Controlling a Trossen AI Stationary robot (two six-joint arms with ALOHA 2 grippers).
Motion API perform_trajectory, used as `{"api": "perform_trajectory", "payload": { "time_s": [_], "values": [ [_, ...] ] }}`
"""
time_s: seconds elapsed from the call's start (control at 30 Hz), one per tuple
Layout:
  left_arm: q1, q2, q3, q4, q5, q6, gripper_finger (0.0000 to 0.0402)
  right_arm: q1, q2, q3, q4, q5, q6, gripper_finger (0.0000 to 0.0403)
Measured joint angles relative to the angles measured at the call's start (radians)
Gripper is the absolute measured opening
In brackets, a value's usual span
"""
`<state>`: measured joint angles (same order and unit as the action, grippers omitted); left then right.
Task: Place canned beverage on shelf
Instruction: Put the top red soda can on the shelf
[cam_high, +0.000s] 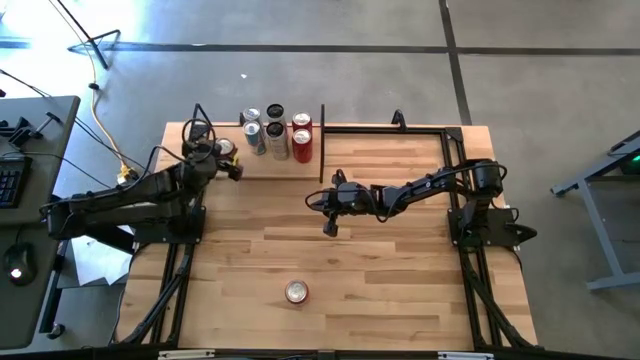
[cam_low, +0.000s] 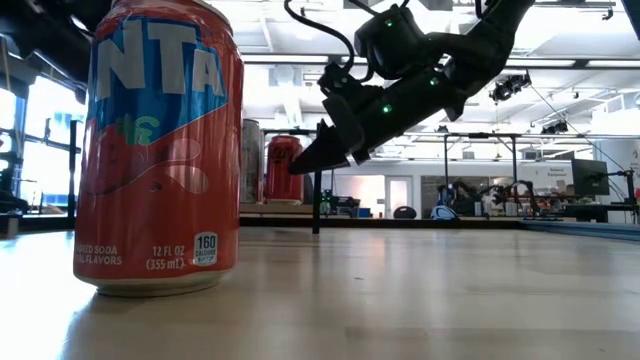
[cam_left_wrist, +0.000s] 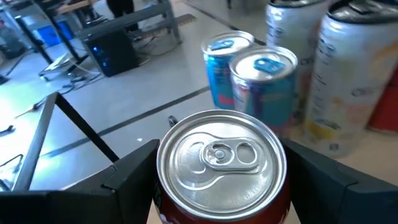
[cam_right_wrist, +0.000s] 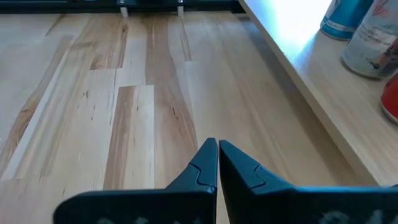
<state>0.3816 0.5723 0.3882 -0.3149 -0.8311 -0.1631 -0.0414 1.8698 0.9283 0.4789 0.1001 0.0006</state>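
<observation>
My left gripper (cam_high: 228, 150) is shut on a red can with a silver top (cam_left_wrist: 221, 155) over the left end of the pale wood shelf (cam_high: 262, 166). Several other cans (cam_high: 278, 135) stand on their bases on the shelf's right half, and they also show in the left wrist view (cam_left_wrist: 264, 87). Another red can (cam_high: 296, 291) stands on the tabletop near the front edge, large in the low view (cam_low: 160, 150). My right gripper (cam_high: 330, 228) is shut and empty, a little above the table's middle (cam_right_wrist: 217, 149). My left gripper pinches the can's two opposite sides just below its top rim (cam_left_wrist: 160, 177) between its two fingers (cam_left_wrist: 134, 177). The fingers come about level from the table's left. The can stands upright. Its base is hidden by the can itself, so I cannot tell whether it rests on the shelf.
Black rod uprights (cam_high: 322, 140) stand at the shelf's ends. A black frame (cam_high: 400, 128) runs along the far right edge of the table. Bare slatted tabletop (cam_high: 400, 270) lies at the front right.
</observation>
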Motion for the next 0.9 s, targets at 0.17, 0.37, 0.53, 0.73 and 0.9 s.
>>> {"api": "perform_trajectory", "payload": {
  "time_s": [0.17,0.37,0.53,0.73,0.9],
  "values": [
    [0.052,0.047,0.0,0.068,0.022,0.016,0.0277,0.0,0.0,0.0,0.011,-0.004,-0.002,0.0],
    [0.092,0.132,0.0,0.123,0.036,0.01,0.0277,0.0,0.0,0.0,0.011,-0.004,-0.002,0.0],
    [0.119,0.179,0.0,0.138,0.029,-0.014,0.0277,0.001,0.0,0.0,0.011,-0.004,-0.002,0.0],
    [0.13,0.23,0.0,0.154,0.021,-0.045,0.0277,0.001,0.0,0.0,0.011,-0.004,-0.002,0.0],
    [0.13,0.266,0.0,0.181,-0.003,-0.067,0.0277,0.001,0.0,0.0,0.011,-0.004,-0.002,0.0]
  ]
}}
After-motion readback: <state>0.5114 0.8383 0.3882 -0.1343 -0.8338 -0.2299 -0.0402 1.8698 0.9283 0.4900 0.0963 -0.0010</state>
